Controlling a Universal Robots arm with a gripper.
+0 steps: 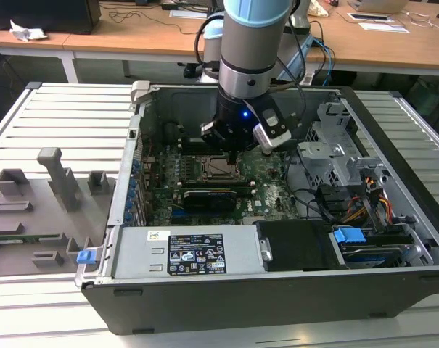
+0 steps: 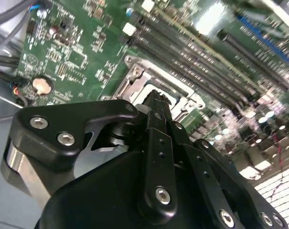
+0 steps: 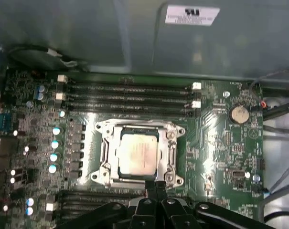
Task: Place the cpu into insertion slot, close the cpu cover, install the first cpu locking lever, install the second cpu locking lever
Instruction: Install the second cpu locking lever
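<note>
Beside the memory slots (image 3: pixel 127 98), the clenched, empty gripper (image 3: pixel 155 185) hovers at the cpu cover (image 3: pixel 139 151) over the cpu (image 3: pixel 138 153).

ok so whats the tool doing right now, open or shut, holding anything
Tool: shut, fingers together with nothing between them, at the edge of the insertion slot where the cpu already sits.

This is looking like a robotics lab or test workshop: an open computer case (image 1: pixel 277 217) is lying on a slatted metal workbench (image 1: pixel 67 123), grey fixture blocks (image 1: pixel 56 181) are standing beside it, and cluttered wooden desks (image 1: pixel 393 40) are lining the back.
</note>
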